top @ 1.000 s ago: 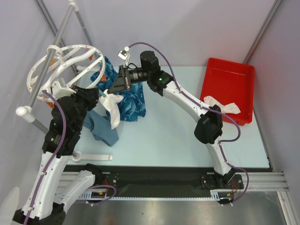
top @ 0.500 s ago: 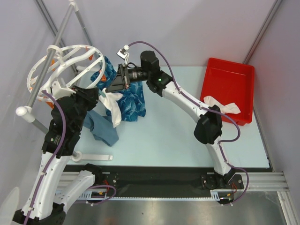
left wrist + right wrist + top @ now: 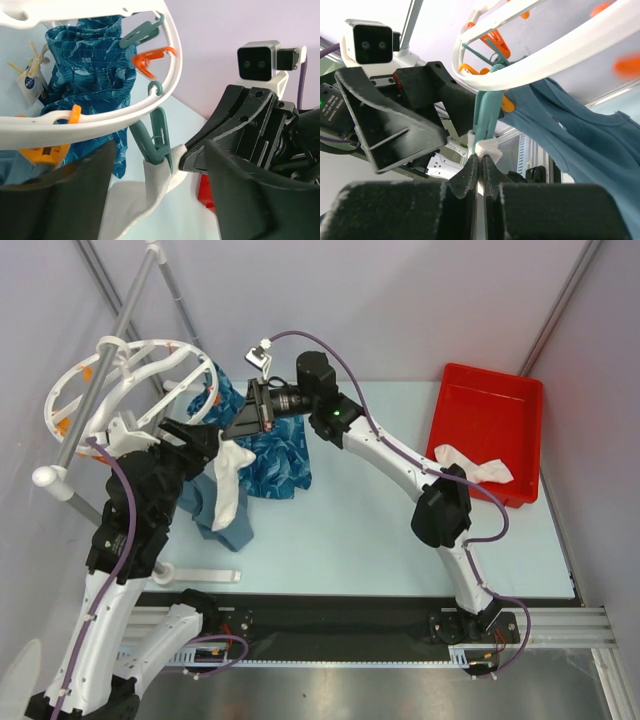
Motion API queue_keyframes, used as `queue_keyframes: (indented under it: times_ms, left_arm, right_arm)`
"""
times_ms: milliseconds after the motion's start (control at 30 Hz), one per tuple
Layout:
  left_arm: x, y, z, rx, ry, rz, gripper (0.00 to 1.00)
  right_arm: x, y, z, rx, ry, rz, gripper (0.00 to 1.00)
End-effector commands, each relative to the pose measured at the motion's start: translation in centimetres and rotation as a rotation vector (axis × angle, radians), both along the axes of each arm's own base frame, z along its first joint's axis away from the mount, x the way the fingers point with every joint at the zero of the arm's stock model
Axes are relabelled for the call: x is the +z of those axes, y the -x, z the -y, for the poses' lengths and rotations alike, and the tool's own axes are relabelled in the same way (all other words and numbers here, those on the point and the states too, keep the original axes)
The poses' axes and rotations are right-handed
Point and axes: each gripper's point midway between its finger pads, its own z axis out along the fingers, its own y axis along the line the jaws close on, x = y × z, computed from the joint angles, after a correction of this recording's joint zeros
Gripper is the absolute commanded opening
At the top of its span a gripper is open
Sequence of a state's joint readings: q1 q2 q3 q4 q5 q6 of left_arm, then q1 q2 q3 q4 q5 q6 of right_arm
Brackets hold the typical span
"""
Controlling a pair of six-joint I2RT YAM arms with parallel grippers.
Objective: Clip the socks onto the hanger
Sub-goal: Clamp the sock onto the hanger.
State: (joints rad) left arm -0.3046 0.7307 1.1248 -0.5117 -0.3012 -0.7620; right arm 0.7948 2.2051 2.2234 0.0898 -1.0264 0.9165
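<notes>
At the far-left of the table, seen from overhead, the left gripper (image 3: 207, 440) sits at about nine o'clock of the tabletop. Its jaws are spread apart and hold nothing. In its wrist view the two dark fingers (image 3: 60, 200) flank a teal clip (image 3: 157, 137) without touching it. The clip hangs from the rim of the white round hanger (image 3: 100, 117) and bites the top edge of a white sock (image 3: 135, 205). The sock droops from the clip toward seven o'clock, in the gap between the open fingers; whether it brushes the left one cannot be told.

The right gripper (image 3: 477, 167) comes in from three o'clock of the clip and meets the same sock. Its jaws are clamped together on the sock's upper corner — a small white bunch of fabric at the fingertips. In the right wrist view the teal clip stands directly above them at twelve o'clock.

Just past the sock, a grey-blue garment (image 3: 220, 525) hangs at its six o'clock and a blue patterned cloth (image 3: 280, 455) at its two o'clock. Orange clips (image 3: 152, 56) dot the hanger's rim. The hanger itself is tilted at the table's ten o'clock, beside the grey rack poles (image 3: 130, 310).

Farther off, at two o'clock, is a red bin (image 3: 490, 410). A second sock (image 3: 470, 462) lies over its near-left rim — well apart from both grippers.
</notes>
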Motion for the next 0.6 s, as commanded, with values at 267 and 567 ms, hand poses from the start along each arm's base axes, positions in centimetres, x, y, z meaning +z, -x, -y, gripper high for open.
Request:
queue_keyframes:
  times_ms: [267,567]
  left_arm:
    - [1.5,1.8,-0.3,-0.016,0.016,0.034,0.94]
    - [3.2,4.5,1.4,-0.146,0.060,0.084,0.89]
  right_arm:
    - [0.6,-0.3,-0.7,0.003,-0.041,0.039,0.06]
    - [-2.8,-1.7,-1.6,-0.089,0.070,0.080,0.34]
